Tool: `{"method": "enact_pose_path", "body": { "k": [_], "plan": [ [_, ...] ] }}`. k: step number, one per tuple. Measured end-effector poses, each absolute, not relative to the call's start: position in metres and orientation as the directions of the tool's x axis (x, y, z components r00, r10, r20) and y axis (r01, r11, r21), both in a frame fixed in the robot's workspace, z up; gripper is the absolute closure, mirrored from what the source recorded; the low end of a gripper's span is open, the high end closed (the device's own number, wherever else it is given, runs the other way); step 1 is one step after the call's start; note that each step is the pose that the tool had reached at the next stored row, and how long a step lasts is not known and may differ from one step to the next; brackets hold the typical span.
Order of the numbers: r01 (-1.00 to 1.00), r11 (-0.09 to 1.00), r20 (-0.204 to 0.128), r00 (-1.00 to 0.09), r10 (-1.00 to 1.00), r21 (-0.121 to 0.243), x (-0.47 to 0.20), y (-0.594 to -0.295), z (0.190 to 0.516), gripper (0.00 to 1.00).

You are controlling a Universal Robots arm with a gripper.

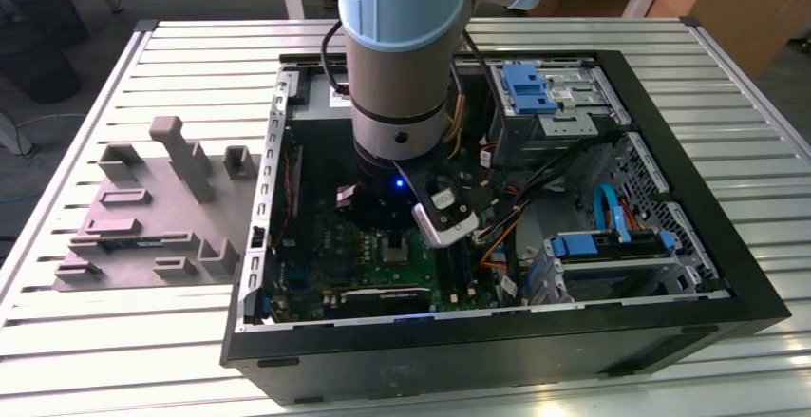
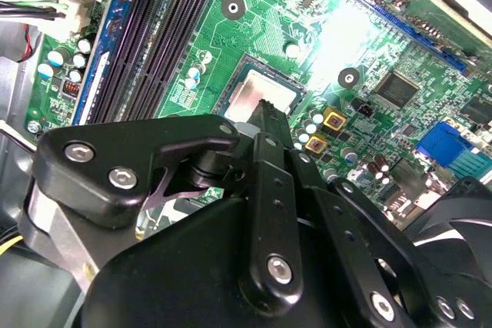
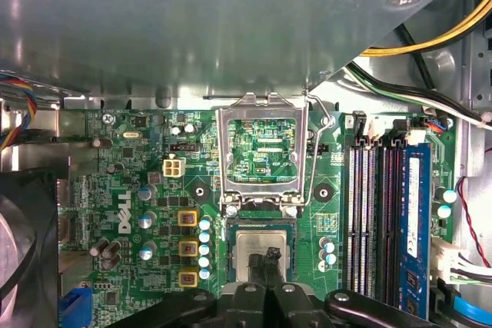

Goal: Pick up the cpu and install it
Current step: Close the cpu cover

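Slatted metal table [image 1: 152,360] carries open PC case [image 1: 709,274]. We see cpu [image 3: 257,251] lying in socket [image 3: 260,224] on motherboard [image 3: 138,190], retention frame [image 3: 260,151] raised. Gripper [image 3: 264,257] right over chip; it is clenched shut. We judge chip light, stiff, fragile: hold by edges.

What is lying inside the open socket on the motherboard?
The cpu lies inside the socket, its silvery top showing in both wrist views, with the load frame swung open. The gripper covers its near edge, so full seating cannot be confirmed.
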State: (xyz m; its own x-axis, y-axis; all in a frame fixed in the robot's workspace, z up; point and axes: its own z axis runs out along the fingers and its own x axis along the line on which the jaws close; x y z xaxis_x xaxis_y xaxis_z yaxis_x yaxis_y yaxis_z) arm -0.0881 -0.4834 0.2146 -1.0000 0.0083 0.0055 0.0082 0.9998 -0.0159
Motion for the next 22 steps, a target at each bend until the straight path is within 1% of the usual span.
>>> {"method": "enact_pose_path", "body": {
  "k": [8,14,16,22],
  "plan": [
    [0.008,1.000,0.005,-1.000,0.008,-0.016,-0.088,-0.483,0.218,0.89],
    [0.008,1.000,0.005,-1.000,0.008,-0.016,-0.088,-0.483,0.241,0.89],
    [0.008,1.000,0.003,-1.000,0.008,-0.016,-0.088,-0.483,0.242,0.89],
    [-0.086,0.996,0.003,-0.996,-0.086,-0.017,-0.088,-0.483,0.242,0.89]
  ]
}}
